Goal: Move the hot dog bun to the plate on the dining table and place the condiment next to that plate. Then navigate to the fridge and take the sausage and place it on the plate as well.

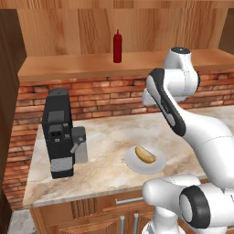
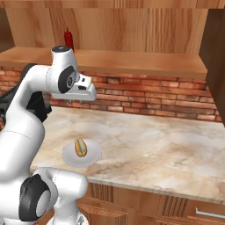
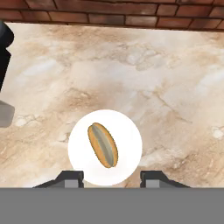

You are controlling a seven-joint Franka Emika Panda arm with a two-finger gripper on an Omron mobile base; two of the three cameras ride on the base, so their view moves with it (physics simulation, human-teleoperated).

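The hot dog bun (image 1: 145, 154) (image 2: 80, 147) (image 3: 103, 145), golden-tan with a paler split, lies on a small white round dish (image 1: 159, 165) (image 3: 127, 135) on the brick-backed wall counter. My gripper (image 3: 111, 178) (image 2: 74, 102) hangs well above the bun, pointing down at it, open, with nothing between its fingertips (image 3: 70, 177). The condiment (image 1: 117, 46) (image 2: 68, 39), a dark red squeeze bottle, stands upright on the wooden shelf above the brick wall. The plate, the dining table, the fridge and the sausage are out of view.
A black coffee machine (image 1: 59, 132) (image 3: 2, 65) stands on the counter left of the dish. The marbled counter top (image 2: 158, 145) stretches to the right. A brick wall (image 2: 145, 94) backs it, with the wooden shelf (image 2: 140, 59) overhanging. A dark cabinet side (image 2: 216, 57) rises at right.
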